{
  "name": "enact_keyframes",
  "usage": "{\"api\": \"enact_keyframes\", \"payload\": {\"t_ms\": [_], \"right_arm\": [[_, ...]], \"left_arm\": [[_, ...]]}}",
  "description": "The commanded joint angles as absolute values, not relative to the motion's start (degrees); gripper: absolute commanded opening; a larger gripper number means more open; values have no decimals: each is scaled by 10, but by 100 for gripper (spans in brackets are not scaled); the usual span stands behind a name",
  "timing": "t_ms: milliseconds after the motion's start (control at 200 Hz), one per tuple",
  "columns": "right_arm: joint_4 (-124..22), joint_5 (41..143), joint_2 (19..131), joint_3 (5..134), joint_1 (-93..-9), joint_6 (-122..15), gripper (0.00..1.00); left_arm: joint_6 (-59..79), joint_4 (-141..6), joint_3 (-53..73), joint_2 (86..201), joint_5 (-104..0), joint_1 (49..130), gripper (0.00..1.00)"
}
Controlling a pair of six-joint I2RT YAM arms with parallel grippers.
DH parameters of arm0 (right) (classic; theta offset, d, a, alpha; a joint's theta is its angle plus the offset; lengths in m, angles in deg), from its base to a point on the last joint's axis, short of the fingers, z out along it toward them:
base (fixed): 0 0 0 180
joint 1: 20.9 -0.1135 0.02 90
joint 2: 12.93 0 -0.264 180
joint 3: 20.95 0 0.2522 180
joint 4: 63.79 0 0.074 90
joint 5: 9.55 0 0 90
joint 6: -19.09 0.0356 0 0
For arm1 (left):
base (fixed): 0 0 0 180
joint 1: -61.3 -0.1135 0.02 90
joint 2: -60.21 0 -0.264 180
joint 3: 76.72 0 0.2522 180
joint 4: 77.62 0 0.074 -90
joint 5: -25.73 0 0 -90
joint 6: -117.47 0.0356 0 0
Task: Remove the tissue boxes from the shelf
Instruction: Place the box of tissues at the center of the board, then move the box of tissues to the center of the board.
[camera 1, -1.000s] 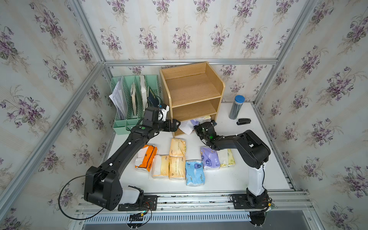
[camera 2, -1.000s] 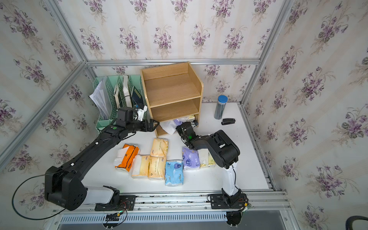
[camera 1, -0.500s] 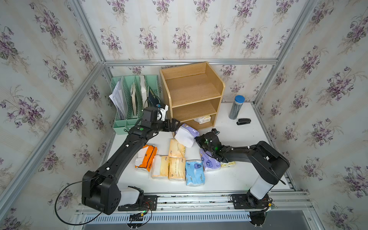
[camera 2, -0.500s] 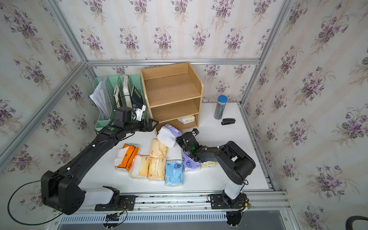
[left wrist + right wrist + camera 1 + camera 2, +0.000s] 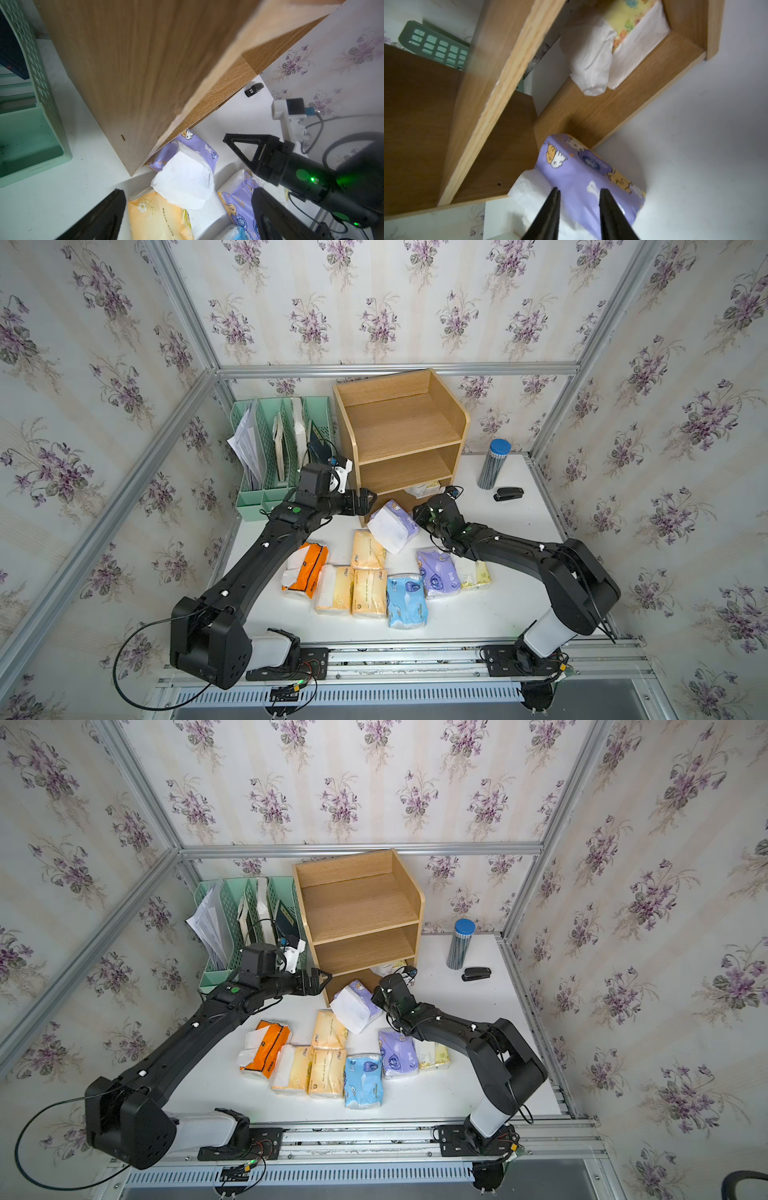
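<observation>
Bearing cartoon cats, purple pack (image 5: 581,166) carries a label — unreadable.

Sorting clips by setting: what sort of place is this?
Likely a robot test cell dressed as a home office: floral wallpaper panels in aluminium framing, a mounting rail fronting the table, and a wooden shelf, file organizer and stapler.

A purple tissue pack (image 5: 356,1004) lies tilted at the foot of the wooden shelf (image 5: 357,915), its white end resting on a cream-yellow pack (image 5: 329,1029). The right gripper (image 5: 377,997) sits just beside it. The left gripper (image 5: 322,979), jaws spread, hovers by the shelf's side panel. A white-yellow pack (image 5: 388,968) lies in the bottom tier. Six other packs (image 5: 363,1080) cluster on the white table (image 5: 457,1094).
</observation>
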State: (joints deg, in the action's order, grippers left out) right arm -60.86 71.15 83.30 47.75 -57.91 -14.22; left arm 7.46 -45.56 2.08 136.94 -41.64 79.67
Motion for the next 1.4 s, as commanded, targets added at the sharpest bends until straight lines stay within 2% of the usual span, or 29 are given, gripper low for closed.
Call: {"api": "enact_keyframes", "payload": {"t_ms": [0, 195, 305, 625, 879, 1014, 1159, 1329, 1394], "right_arm": [[-581, 731, 872, 509, -563, -192, 36], [-562, 765, 948, 568, -562, -236, 36], [-565, 780, 959, 554, -565, -241, 34], [-567, 766, 889, 436, -602, -257, 23], [-549, 735, 807, 392, -611, -269, 21], [-550, 729, 805, 432, -608, -285, 27], [-567, 779, 880, 507, -599, -293, 29], [-626, 834, 931, 537, -598, -267, 41], [-635, 840, 937, 538, -600, -264, 43]], "left_arm": [[72, -460, 26, 1375, -427, 801, 99], [77, -458, 31, 1386, -435, 811, 99], [77, -459, 35, 1393, -446, 814, 99], [80, -458, 55, 1409, -455, 819, 99], [81, -456, 52, 1406, -470, 821, 99], [78, -458, 50, 1405, -471, 822, 99], [75, -457, 53, 1406, -474, 824, 99], [85, -449, 49, 1398, -487, 824, 99], [87, -450, 47, 1398, -490, 825, 99]]}}
